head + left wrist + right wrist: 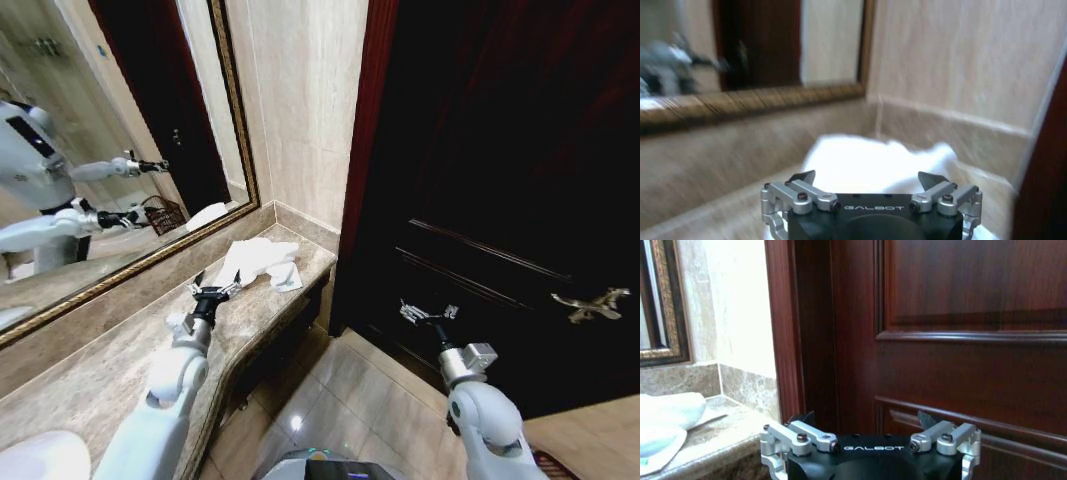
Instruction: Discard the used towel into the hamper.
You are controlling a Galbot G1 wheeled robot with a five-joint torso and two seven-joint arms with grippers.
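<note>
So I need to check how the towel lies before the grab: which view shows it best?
The head view: the whole crumpled white towel lies on the marble counter near the corner, with the open left gripper at its near edge. The left wrist view shows it close but blurred; the right wrist view catches one edge.

**Both our arms out, jaws apart**

We hold our left arm stretched forward, its gripper [214,288] low and level with the fingers spread wide. Our right arm reaches ahead at about the same height, its gripper [428,312] hanging in the air, fingers also spread.
</note>
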